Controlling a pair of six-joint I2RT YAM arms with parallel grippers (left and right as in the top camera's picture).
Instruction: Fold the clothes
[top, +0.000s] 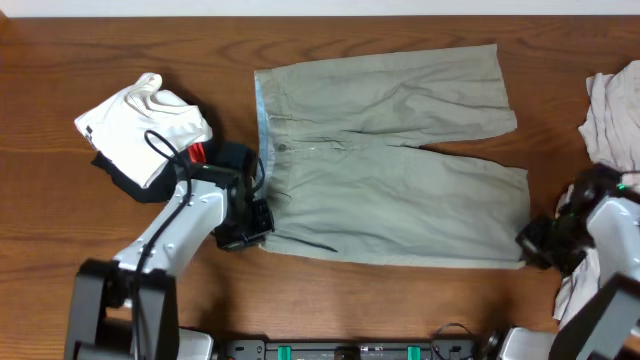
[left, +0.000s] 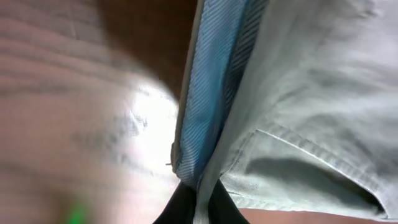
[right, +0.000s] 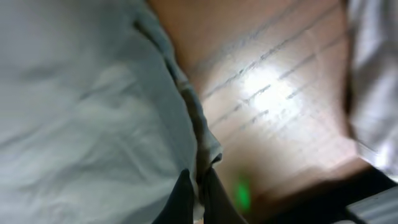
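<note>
The grey-green khaki shorts (top: 390, 160) lie spread flat mid-table, waistband to the left, legs to the right. My left gripper (top: 257, 222) is shut on the near waistband corner; the left wrist view shows its fingers (left: 200, 202) pinching the pale blue inner waistband (left: 211, 93). My right gripper (top: 532, 243) is shut on the near leg's hem corner; the right wrist view shows its fingers (right: 198, 198) clamped on the hem of the shorts (right: 93, 112).
A white garment (top: 145, 120) lies on a black-and-red one (top: 205, 155) at the left. An off-white garment (top: 612, 115) sits at the right edge, also seen in the right wrist view (right: 373, 81). Bare wooden table (top: 60, 230) surrounds the shorts.
</note>
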